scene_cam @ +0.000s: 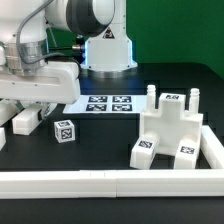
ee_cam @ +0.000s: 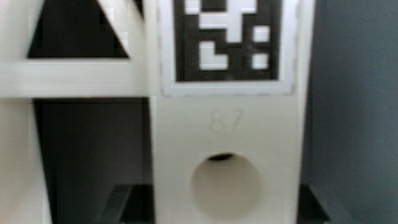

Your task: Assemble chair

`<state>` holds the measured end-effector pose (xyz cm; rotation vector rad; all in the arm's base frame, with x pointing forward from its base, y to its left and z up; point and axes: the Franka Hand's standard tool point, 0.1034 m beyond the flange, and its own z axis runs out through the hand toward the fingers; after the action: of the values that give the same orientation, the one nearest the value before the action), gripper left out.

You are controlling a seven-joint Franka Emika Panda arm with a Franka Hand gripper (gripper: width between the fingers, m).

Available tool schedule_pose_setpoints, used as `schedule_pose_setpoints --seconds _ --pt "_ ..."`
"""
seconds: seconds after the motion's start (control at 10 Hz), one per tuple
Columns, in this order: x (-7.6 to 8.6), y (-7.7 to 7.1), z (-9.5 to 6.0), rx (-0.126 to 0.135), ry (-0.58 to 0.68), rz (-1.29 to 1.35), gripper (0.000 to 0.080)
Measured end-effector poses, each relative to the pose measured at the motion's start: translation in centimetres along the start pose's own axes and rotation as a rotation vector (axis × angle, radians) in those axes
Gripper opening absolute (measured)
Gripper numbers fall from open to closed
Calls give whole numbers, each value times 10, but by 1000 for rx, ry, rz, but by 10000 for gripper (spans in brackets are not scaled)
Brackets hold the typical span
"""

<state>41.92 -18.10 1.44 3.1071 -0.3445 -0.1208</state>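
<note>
The partly built white chair (scene_cam: 170, 130) stands at the exterior view's right, with two posts sticking up. My gripper (scene_cam: 30, 108) is low over the table at the exterior view's left, above a white chair part (scene_cam: 25, 122). In the wrist view my gripper (ee_cam: 228, 200) has its dark fingers (ee_cam: 139, 202) close against both sides of an upright white part (ee_cam: 222, 130). That part carries a black-and-white tag at one end and an oval hole near the fingers. A white crossbar (ee_cam: 71, 80) joins it from the side.
A small tagged white block (scene_cam: 65, 130) lies right of the gripper. The marker board (scene_cam: 108, 103) lies flat at the middle back. A long white border rail (scene_cam: 110, 182) runs along the front and up the exterior view's right side. The arm's base stands behind.
</note>
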Motion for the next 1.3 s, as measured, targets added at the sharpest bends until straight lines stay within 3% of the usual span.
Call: schedule_pose_setpoints --seconds 0.2,0.3,0.4,0.6,0.7,0.8,0.9,1.2,1.3 --pt "4 -8 -34 51 -17 17 282" --pt "8 -21 -60 86 -40 27 282" --pt "21 -36 -88 112 -52 34 282" --pt "39 -75 -119 120 -42 72 282" --pt "48 -107 -131 111 -31 108 282" --pt "56 -136 -137 100 -39 132 282" --pt "58 -145 -134 94 -36 125 282" --pt "57 -143 -132 92 -40 121 284" --pt "59 -147 -134 81 -42 126 284"
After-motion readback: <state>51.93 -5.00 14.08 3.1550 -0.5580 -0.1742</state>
